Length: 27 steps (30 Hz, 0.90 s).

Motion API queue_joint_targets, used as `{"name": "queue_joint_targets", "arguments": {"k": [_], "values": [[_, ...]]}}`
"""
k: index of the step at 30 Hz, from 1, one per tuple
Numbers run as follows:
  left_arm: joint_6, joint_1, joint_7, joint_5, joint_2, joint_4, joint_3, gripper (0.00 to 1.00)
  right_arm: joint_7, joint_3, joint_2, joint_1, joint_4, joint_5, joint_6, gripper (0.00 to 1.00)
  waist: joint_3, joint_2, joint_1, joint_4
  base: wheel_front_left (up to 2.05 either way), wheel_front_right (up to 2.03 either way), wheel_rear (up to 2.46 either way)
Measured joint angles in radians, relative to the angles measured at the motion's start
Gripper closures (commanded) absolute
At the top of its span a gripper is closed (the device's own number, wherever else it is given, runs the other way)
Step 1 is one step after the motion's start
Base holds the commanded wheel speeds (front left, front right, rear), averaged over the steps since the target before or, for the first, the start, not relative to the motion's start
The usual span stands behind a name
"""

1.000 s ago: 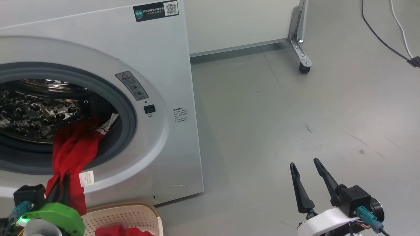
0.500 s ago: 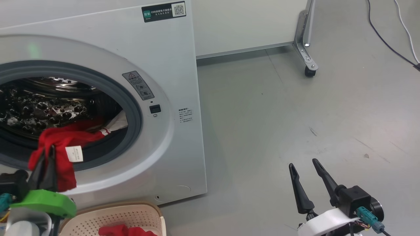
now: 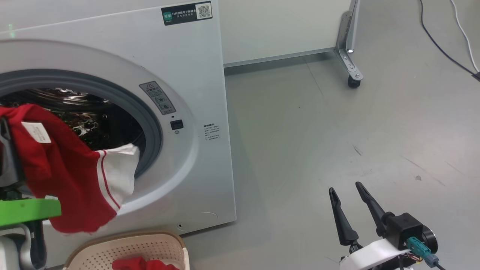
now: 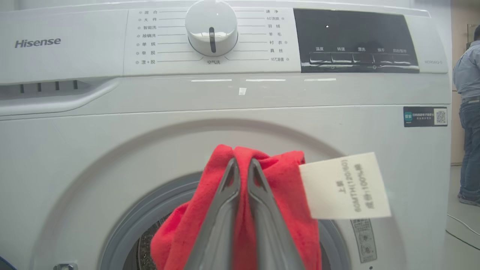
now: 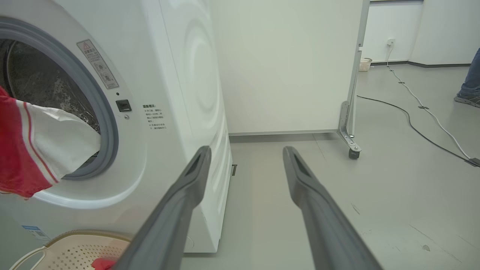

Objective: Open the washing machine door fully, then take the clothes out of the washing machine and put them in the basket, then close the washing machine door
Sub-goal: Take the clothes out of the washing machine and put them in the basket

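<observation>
Grey floor (image 3: pixel 318 131) is stretching away at three o'clock of the washing machine (image 3: pixel 187 75). Your left gripper (image 4: pixel 241 163) is clenching the clothes (image 3: pixel 63 176), which are hanging at nine o'clock in the head view, their white part reaching the drum (image 3: pixel 93 123) mouth. Your right gripper (image 3: pixel 345 187) is hovering released, fingers apart, at five o'clock. At seven o'clock, the basket (image 3: pixel 165 240) is holding a red cloth (image 3: pixel 144 263).

Casing of the washing machine (image 3: pixel 202 93): white, smooth, satin sheen, looks like painted sheet metal. The gasket (image 3: pixel 153 123) in its opening: grey rubber, matt. The drum (image 3: pixel 84 125) behind that: perforated steel, mirror-bright. The clothes (image 3: pixel 63 176): soft red cloth, matt, with a white cloth panel; label (image 3: pixel 36 132) white, paper-like. The basket (image 3: pixel 142 249) below the machine: cream plastic, perforated, smooth tan rim. The floor (image 3: pixel 337 131) beside the machine: grey, smooth, scuffed.
</observation>
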<state>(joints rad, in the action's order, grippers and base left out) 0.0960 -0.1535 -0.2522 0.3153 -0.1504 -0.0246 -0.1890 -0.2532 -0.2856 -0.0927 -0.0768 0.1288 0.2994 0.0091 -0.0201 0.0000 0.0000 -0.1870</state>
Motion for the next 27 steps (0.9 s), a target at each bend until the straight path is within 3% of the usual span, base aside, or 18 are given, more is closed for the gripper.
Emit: {"name": "queue_joint_targets", "arguments": {"k": [9, 27], "values": [[-0.004, 0.094, -0.004, 0.000, 0.045, -0.013, -0.009, 1.00, 0.000, -0.008, 0.001, -0.001, 0.001, -0.002, 0.007, 0.00, 0.003, 0.0000, 0.0000, -0.007, 0.00, 0.00, 0.00], [0.007, 0.238, 0.025, -0.001, 0.049, -0.233, 0.055, 1.00, 0.000, -0.025, 0.014, -0.004, -0.005, -0.003, 0.011, 0.00, 0.067, 0.0000, 0.0000, -0.037, 0.00, 0.00, 0.00]]}}
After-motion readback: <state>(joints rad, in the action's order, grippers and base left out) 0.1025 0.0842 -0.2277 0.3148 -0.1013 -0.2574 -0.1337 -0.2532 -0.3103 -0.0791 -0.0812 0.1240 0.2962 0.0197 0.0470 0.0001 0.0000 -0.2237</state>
